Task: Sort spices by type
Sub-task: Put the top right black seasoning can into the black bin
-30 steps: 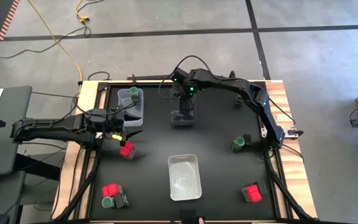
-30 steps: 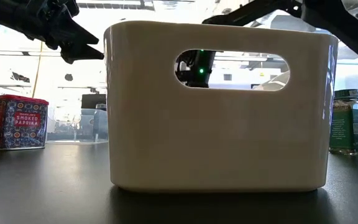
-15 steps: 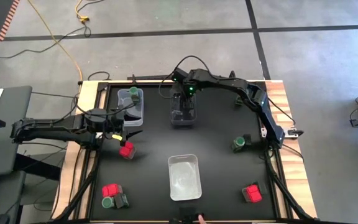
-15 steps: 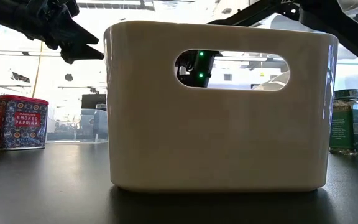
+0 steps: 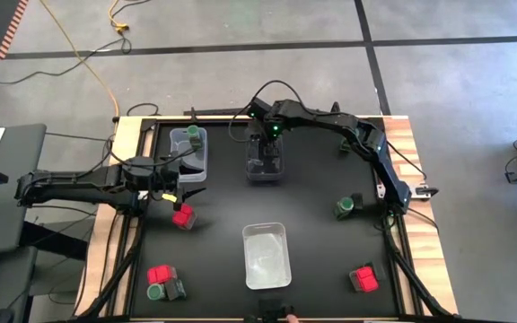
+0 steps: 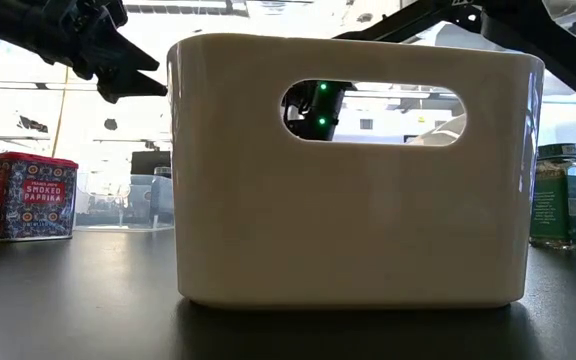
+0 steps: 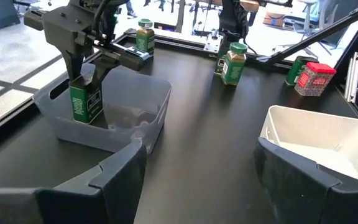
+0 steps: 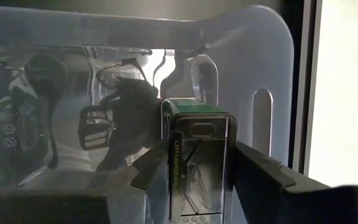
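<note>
Right gripper: fingers flank a dark green rectangular box, one on each side face, close against it; whether they clamp it or have just let go I cannot tell. The box stands upright inside a clear bin at the far middle of the table, against one end wall. Right arm reaches over from the far right corner, wrist pointing down into that bin.

Left gripper: fingers apart, nothing between them. It hovers above the left side of the table, just beside a second clear bin holding a green-lidded jar, with a red packet just below it on the surface.

Elsewhere: white bin at near centre; mixed spices at near left, near right and right edge.
</note>
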